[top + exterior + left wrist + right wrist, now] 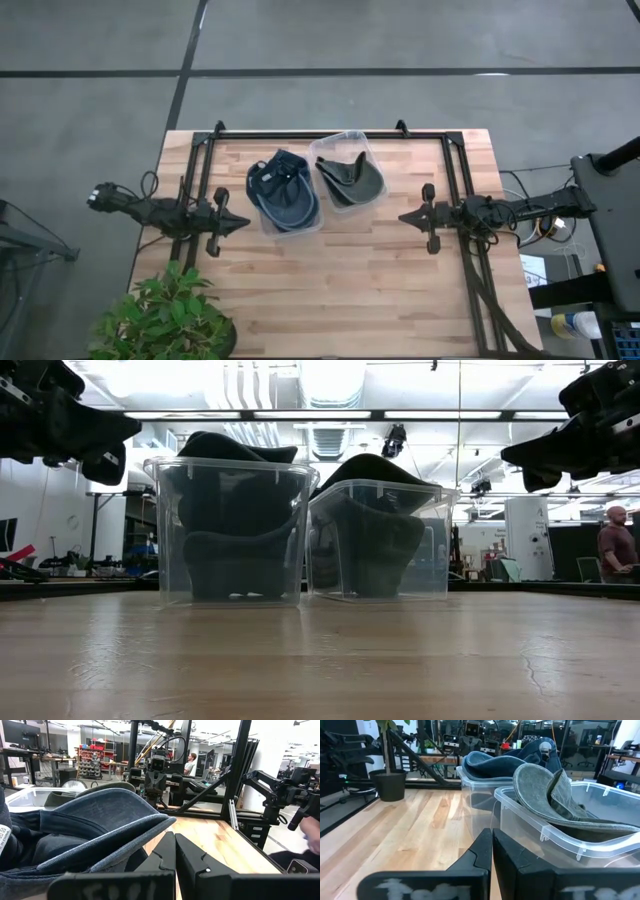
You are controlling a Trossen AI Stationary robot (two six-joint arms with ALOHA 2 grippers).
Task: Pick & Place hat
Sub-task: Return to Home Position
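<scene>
Two clear plastic bins stand side by side at the table's far middle. The left bin (290, 215) holds a blue denim hat (283, 188), whose brim sticks out over the rim (100, 815). The right bin (348, 175) holds a grey-green hat (350, 178), also seen as a grey-green hat (555, 795) in the right wrist view. My left gripper (243, 223) is shut, level, just left of the blue hat's bin. My right gripper (405, 216) is shut, level, to the right of the grey-green hat's bin. Neither touches anything.
A potted plant (165, 320) stands at the table's near left corner. A black metal frame (330, 134) runs along the far edge and down both sides. Bare wooden tabletop (340, 290) lies in front of the bins. A person (617, 545) stands in the room beyond.
</scene>
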